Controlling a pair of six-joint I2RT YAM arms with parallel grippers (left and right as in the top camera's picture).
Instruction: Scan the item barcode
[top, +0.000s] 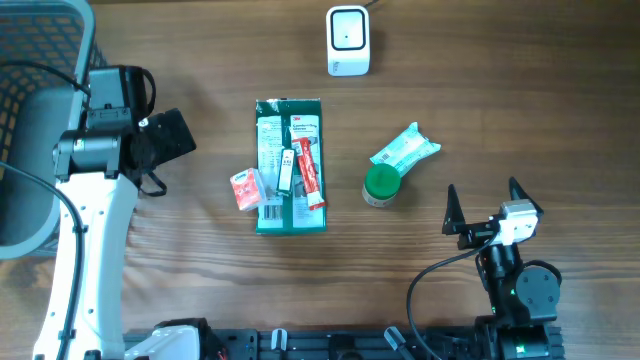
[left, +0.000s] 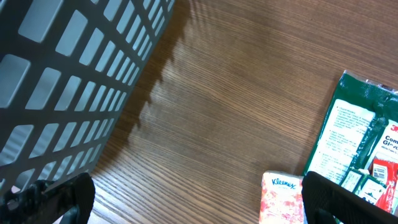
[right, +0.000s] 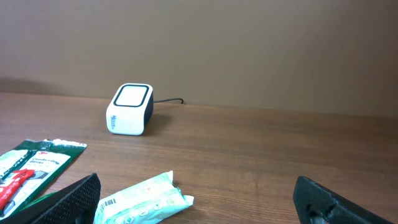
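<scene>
The wipes packet (top: 405, 148) lies on the tabletop (top: 520, 90) far-left of the right pincer (top: 482, 192) — the nearer one, spread wide, empty — its long axis slanting near-left to far-right. The left pincer (top: 178, 135), also spread, stands well apart.

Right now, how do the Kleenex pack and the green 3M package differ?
Size: the Kleenex pack is far smaller than the 3M package. Colour: the Kleenex pack is orange-red and white; the 3M package is dark green with a white label. Pose: the Kleenex pack sits askew; the 3M package lies nearly straight. Both lie flat on the table, untouched.
</scene>
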